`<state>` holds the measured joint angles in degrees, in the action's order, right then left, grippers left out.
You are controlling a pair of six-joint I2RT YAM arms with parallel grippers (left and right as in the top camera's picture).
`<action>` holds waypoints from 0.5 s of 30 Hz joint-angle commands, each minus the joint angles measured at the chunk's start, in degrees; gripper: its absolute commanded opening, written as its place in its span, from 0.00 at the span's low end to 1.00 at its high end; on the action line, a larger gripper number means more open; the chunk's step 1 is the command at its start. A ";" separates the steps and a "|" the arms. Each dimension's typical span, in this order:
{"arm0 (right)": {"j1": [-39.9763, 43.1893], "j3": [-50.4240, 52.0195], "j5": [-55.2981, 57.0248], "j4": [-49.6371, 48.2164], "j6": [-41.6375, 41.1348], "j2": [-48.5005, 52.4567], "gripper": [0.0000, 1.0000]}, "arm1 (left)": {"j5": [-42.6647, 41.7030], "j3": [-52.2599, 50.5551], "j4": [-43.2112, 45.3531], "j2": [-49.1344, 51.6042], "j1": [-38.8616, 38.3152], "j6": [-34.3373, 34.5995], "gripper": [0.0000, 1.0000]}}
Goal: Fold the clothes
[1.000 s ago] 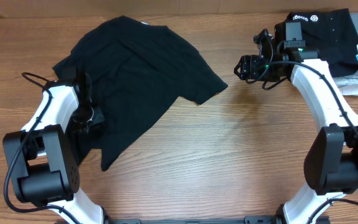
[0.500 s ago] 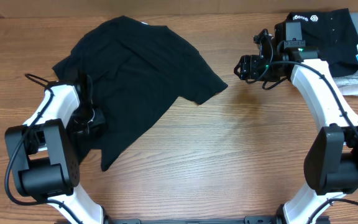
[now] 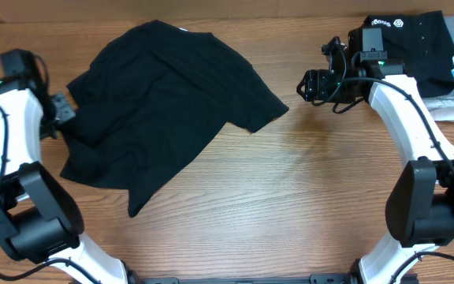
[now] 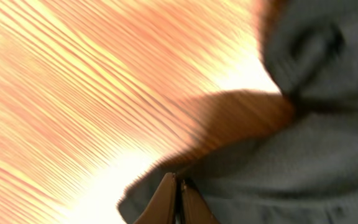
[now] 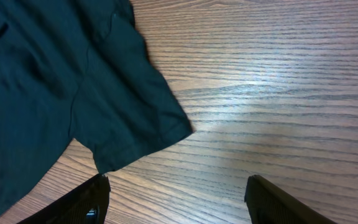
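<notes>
Even light from above keeps the overhead and right wrist views crisp, the black T-shirt (image 3: 172,102) swallowing detail, while the left wrist view is smeared, blown out orange-white at lower left.

A folded black logo garment (image 3: 420,43) lies atop grey pieces (image 3: 450,108) on the wooden table (image 3: 306,205).

Brown wood-grain table (image 3: 314,205); bright glare on surface.

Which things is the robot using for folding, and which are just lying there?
For the job: black T-shirt, left end effector, right end effector.
Just lying about: folded black garment with white logo, grey and white folded pieces.
</notes>
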<state>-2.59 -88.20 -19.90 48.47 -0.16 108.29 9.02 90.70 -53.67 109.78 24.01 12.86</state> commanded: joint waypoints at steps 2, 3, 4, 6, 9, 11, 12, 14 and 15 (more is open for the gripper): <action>0.35 -1.38 0.37 -0.33 0.33 -0.42 0.74 | 4.72 1.20 4.04 0.39 4.26 -1.53 0.04; 0.35 -1.38 0.37 -0.33 0.35 -0.42 0.74 | 4.66 1.20 5.27 0.39 5.16 -1.53 0.04; 0.35 -1.40 0.37 -0.33 0.35 -0.42 0.74 | 4.68 1.20 6.54 0.39 5.97 -1.53 0.04; 0.35 -1.38 0.37 -0.31 0.35 -0.42 0.74 | 4.46 1.22 9.49 0.39 7.61 -1.51 0.04; 0.35 -1.40 0.37 -0.33 0.35 -0.42 0.74 | 4.44 1.42 13.44 0.39 9.11 -1.51 0.04; 0.35 -1.40 0.37 -0.35 0.35 -0.42 0.74 | 4.42 1.99 15.39 0.39 9.75 -1.51 0.04; 0.35 -1.38 0.37 -0.35 0.35 -0.42 0.74 | 4.44 2.45 16.57 0.39 9.88 -1.57 0.04; 0.35 -1.40 0.37 -0.37 0.33 -0.42 0.74 | 4.46 3.23 19.23 0.39 9.92 -2.36 0.04; 0.35 -1.40 0.37 -0.39 0.35 -0.42 0.74 | 4.46 3.80 20.81 0.39 9.79 -2.91 0.30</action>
<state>-2.59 -88.20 -19.90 48.47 -0.19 108.29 12.27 91.31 -35.86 109.80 33.89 11.75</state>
